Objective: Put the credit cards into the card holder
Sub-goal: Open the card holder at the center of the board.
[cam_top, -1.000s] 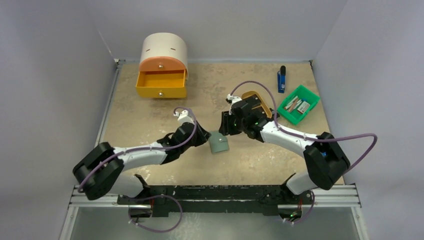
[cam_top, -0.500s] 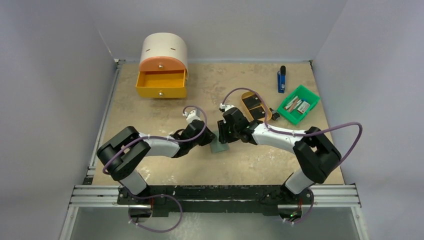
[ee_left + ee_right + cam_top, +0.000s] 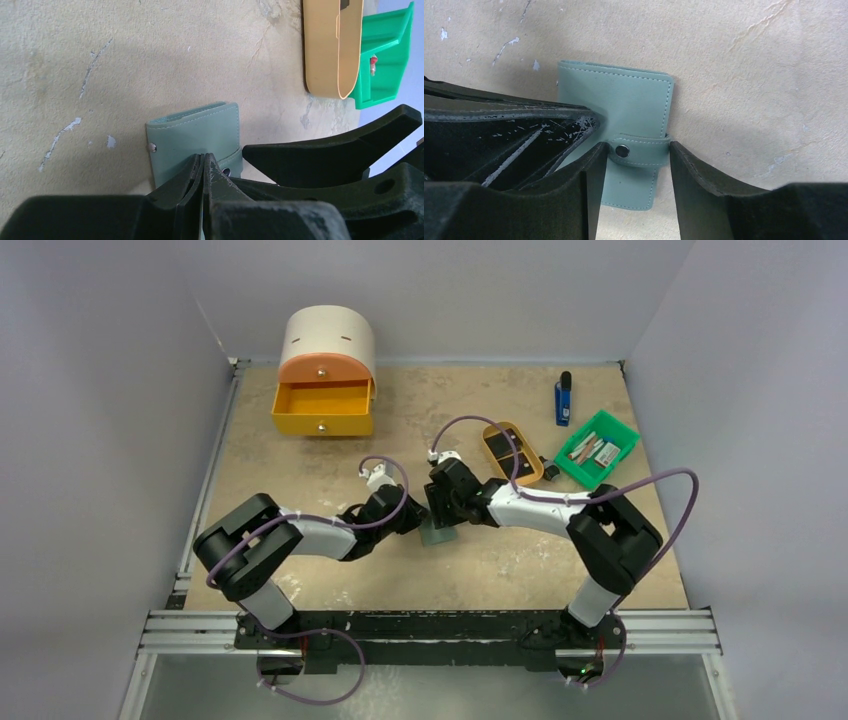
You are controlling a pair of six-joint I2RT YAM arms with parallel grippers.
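Observation:
The card holder (image 3: 624,102) lies closed on the table, grey-green, its snap tab (image 3: 640,149) wrapped over one edge. My right gripper (image 3: 636,152) is open, with one finger on each side of that tab. Pressed on the holder's face (image 3: 195,132) are the tips of my shut left gripper (image 3: 204,159), with nothing between the fingers. In the top view both grippers meet over the holder (image 3: 437,534), which is mostly hidden. The credit cards (image 3: 500,447) show there as black rectangles lying in a tan oval tray.
The tan tray (image 3: 535,466) sits right of the grippers, with a green bin (image 3: 618,452) of small items beyond it. A blue stick (image 3: 563,398) lies at the back right. An orange drawer box (image 3: 322,410) stands open at the back left.
My left gripper has closed and its tips now rest on the holder. The right arm has come down, and its fingers now straddle the tab.

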